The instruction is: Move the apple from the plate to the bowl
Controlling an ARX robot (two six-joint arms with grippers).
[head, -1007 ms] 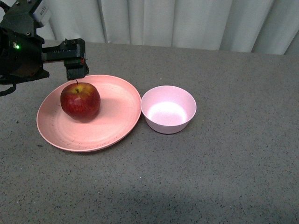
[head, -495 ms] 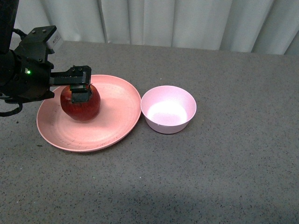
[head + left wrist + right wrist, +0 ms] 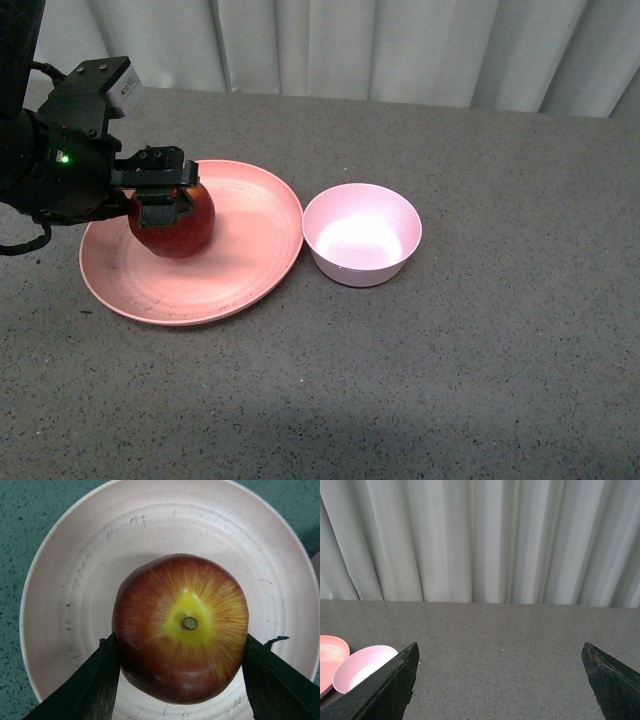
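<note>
The dark-red apple (image 3: pixel 180 226) sits on the left part of the salmon-pink plate (image 3: pixel 250 250). My left gripper (image 3: pixel 165 195) comes down from above and is shut on the apple. In the left wrist view the apple (image 3: pixel 181 627) shows its yellow patch and stem, with a black finger pressed on each side and the plate (image 3: pixel 75 580) beneath. The pale pink bowl (image 3: pixel 361 234) stands empty just right of the plate, touching or nearly touching its rim. My right gripper (image 3: pixel 501 680) is open over bare table, with the bowl (image 3: pixel 360 667) off to one side.
The table (image 3: pixel 500 330) is grey and speckled. A pale pleated curtain (image 3: pixel 400 50) hangs along its far edge. The left arm's black body (image 3: pixel 50 150) fills the space at the plate's left.
The left gripper came down from above the apple's stem onto the apple and shut around it. The apple, plate and bowl have hardly shifted.
</note>
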